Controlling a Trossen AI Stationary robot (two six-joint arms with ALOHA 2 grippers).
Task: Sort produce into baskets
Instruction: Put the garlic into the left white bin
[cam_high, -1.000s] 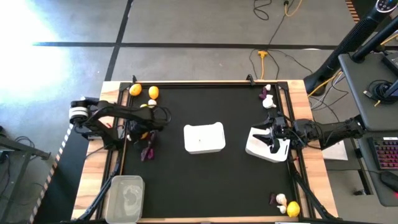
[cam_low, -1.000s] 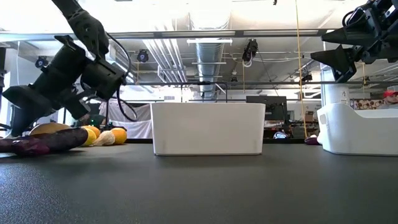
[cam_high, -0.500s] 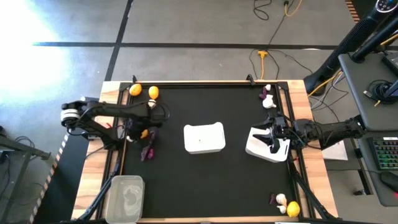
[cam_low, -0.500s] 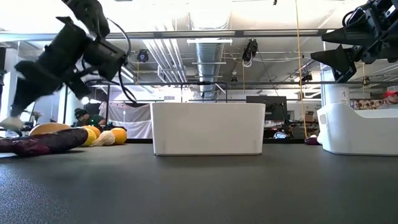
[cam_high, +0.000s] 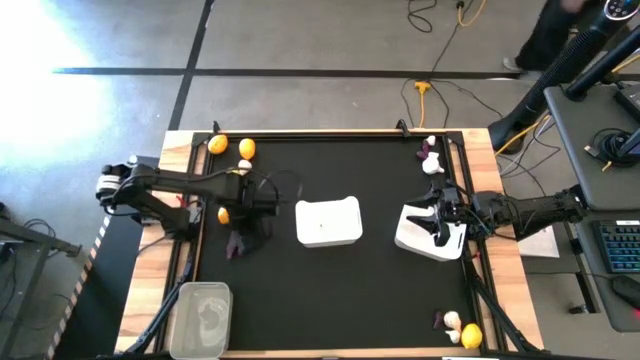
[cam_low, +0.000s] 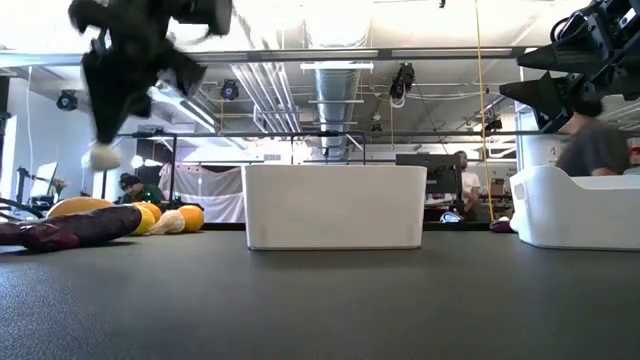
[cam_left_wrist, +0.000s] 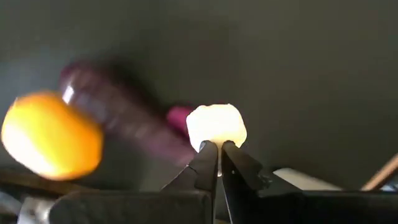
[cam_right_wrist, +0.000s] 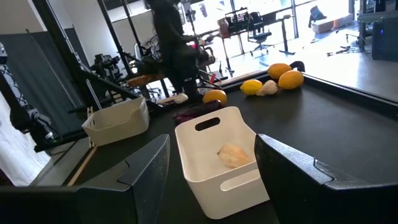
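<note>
My left gripper is shut on a little white garlic bulb, high above the table's left part; in the low view the bulb hangs under it. Below lie dark purple vegetables and an orange. The middle white tray stands to its right and has a pale bulb in it. My right gripper is wide open and empty above the right white tray. The clear tub stands at the near left corner. My left gripper pinches the garlic bulb by one edge between its two fingertips. The fingers point down, and the bulb hangs below them, lifted clear of the table.
Two oranges and a garlic bulb lie at the far left. Garlic and a purple piece lie at the far right corner. A lemon, garlic and a purple piece lie at the near right corner. A person stands in the room behind.
My left gripper has risen from the pile of produce at the table's left, with the garlic bulb shut between its fingers, and has gone toward the middle white tray. The bulb is now lifted clear of the table.
</note>
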